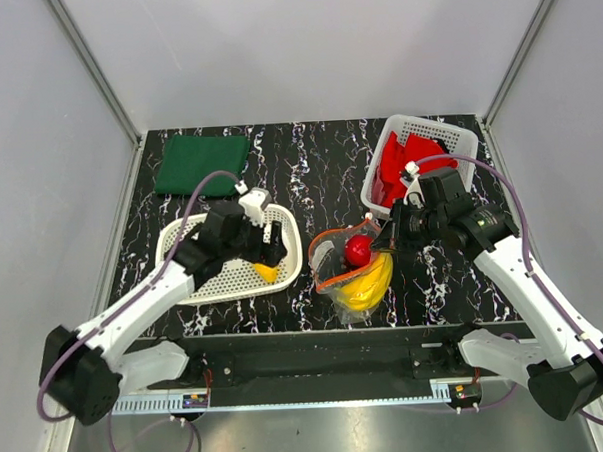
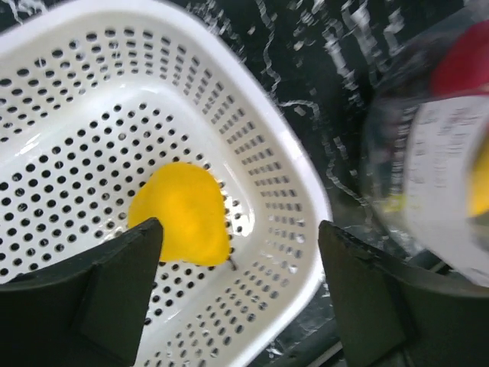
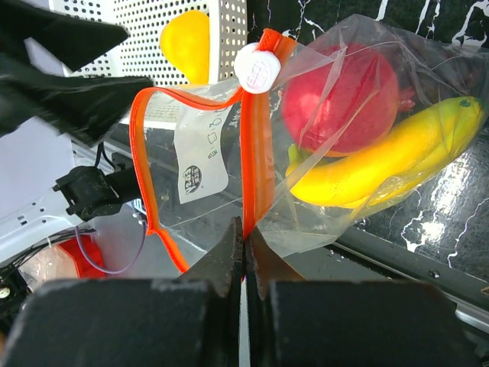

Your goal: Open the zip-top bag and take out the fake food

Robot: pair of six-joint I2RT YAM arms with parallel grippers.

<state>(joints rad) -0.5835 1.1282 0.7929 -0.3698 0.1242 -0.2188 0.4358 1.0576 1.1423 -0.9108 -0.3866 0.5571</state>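
The clear zip-top bag [image 1: 352, 274] with its orange-red zip strip [image 3: 258, 153] is held up open-mouthed at the table's front middle. Inside lie a red round fruit [image 3: 340, 99] and a yellow banana bunch [image 3: 382, 164]. My right gripper [image 3: 244, 237] is shut on the bag's zip strip; it also shows in the top view [image 1: 394, 232]. My left gripper [image 2: 241, 267] is open and empty over the left white mesh basket [image 2: 302, 191], where a yellow lemon [image 2: 183, 214] lies; in the top view it [image 1: 268, 249] sits above the lemon [image 1: 267, 273].
A white mesh basket [image 1: 456, 139] at the back right holds a red cloth [image 1: 404, 161]. A folded green cloth [image 1: 203, 164] lies at the back left. The left basket [image 1: 187, 241] sits left of the bag. Grey walls enclose the black marbled table [image 1: 319, 175].
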